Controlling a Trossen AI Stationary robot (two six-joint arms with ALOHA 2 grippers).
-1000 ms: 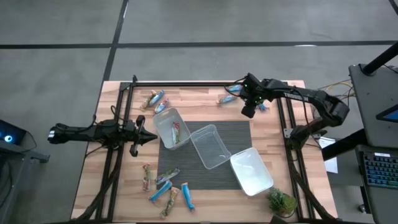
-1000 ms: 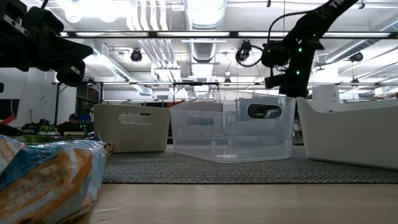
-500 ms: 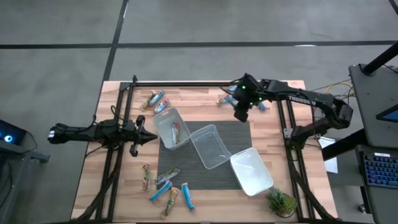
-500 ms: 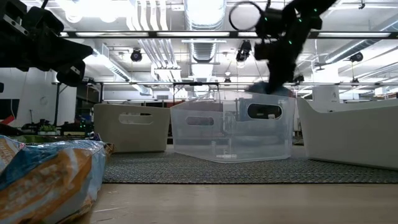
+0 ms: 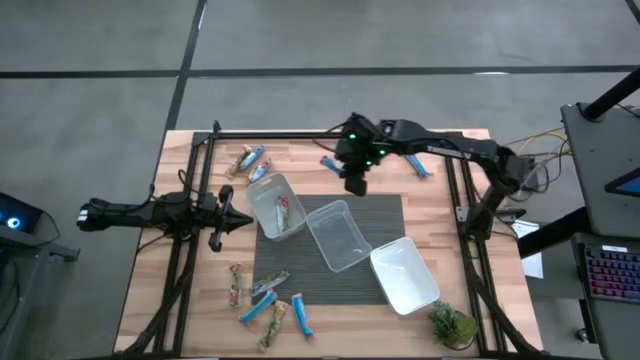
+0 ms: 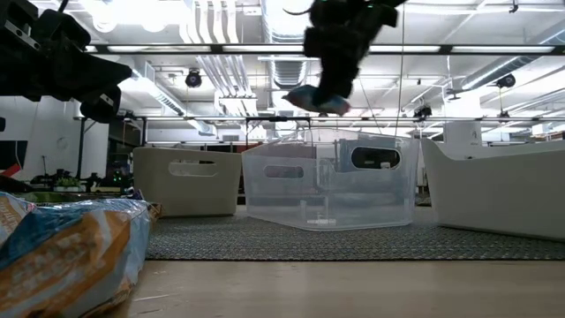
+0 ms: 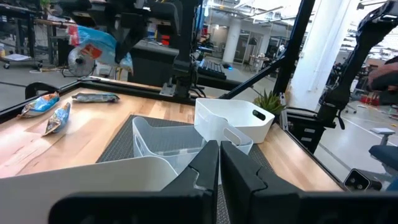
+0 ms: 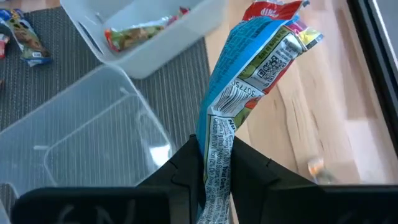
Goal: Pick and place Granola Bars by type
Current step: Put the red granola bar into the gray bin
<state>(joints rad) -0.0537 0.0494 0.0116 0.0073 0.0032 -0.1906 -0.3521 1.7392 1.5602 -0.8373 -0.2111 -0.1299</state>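
Note:
My right gripper (image 5: 351,178) hangs above the far edge of the dark mat, shut on a blue Granola Bar (image 8: 249,74), which also shows high up in the low view (image 6: 316,99). More bars lie at the far left (image 5: 248,160), the far right (image 5: 421,169) and the near left (image 5: 266,300) of the table. A red-green bar (image 5: 285,211) lies in the left tub (image 5: 262,198). My left gripper (image 5: 238,222) waits shut and level at the table's left. My right gripper pinches the blue bar by one end of its wrapper (image 8: 217,134) between its two fingers (image 8: 185,167). The fingers slant down from the table's far right. The bar sticks out past the fingertips, lifted clear of table and tubs.
Three tubs stand in a slanting row on the dark mat: the left one, the middle one (image 5: 352,252) and the right one (image 5: 418,290). A small green plant (image 5: 453,325) stands at the near right corner. A black frame rail (image 5: 300,133) runs along the far edge.
My right gripper has swung from the table's far right toward the left and risen, tipping and rolling as it went. It has stayed shut on the blue bar, which now hangs clear above the mat's far edge.

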